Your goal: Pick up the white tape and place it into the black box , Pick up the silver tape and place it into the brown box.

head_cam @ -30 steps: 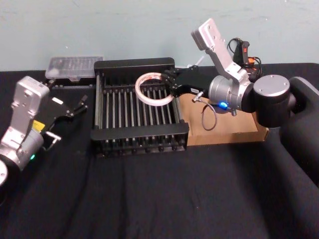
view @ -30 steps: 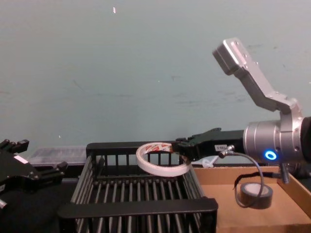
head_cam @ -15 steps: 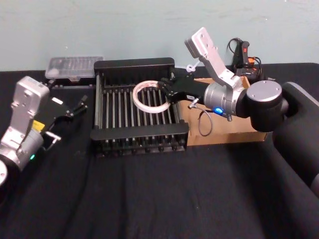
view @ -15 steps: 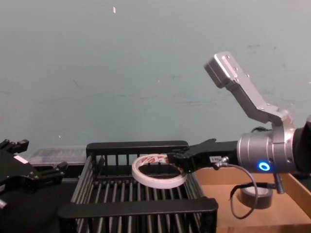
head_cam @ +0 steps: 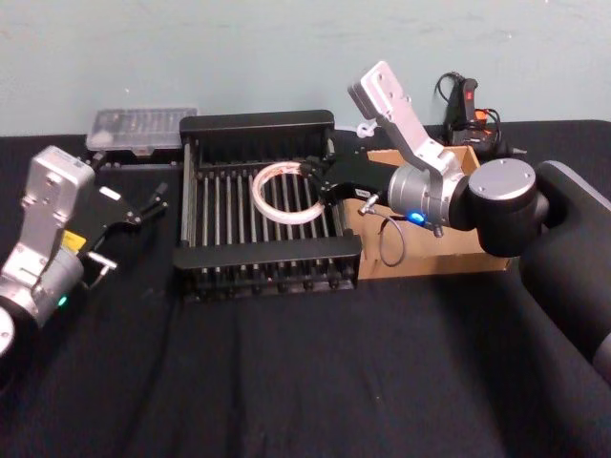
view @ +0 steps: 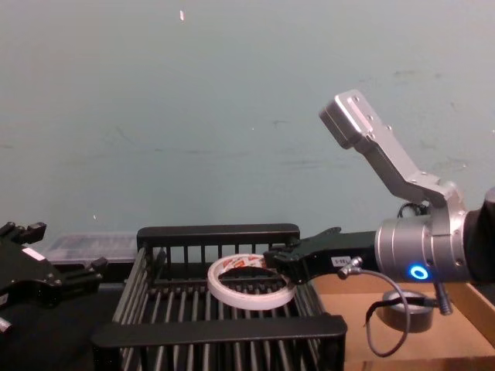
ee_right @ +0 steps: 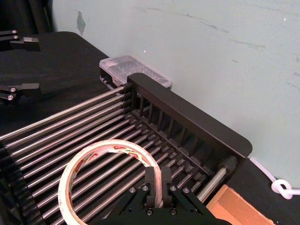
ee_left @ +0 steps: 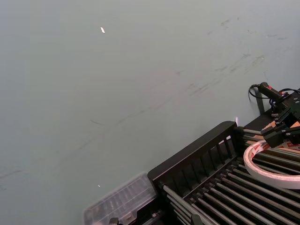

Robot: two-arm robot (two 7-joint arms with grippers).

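The white tape [head_cam: 284, 190] is pinched at its rim by the right claw [head_cam: 318, 187], low inside the black box [head_cam: 266, 252]. The left claw [head_cam: 143, 203] is held spread, parked left of it.

1. I count one white tape [head_cam: 284, 191], a wide thin ring with red print on its core.
2. One silver tape [view: 410, 314], a small thick grey roll.
3. That makes two tape rolls in all.
4. One black box [head_cam: 258, 124], the slatted crate.
5. One brown box [head_cam: 449, 260], the shallow cardboard tray.
6. So two containers on my surface [head_cam: 286, 382].
7. One clear plastic case [head_cam: 141, 129] left of the crate.
8. Two pincers: the left pincer [head_cam: 158, 198] and the right pincer [head_cam: 320, 181].
9. One red-and-black device [head_cam: 466, 107] with cables at the far right.
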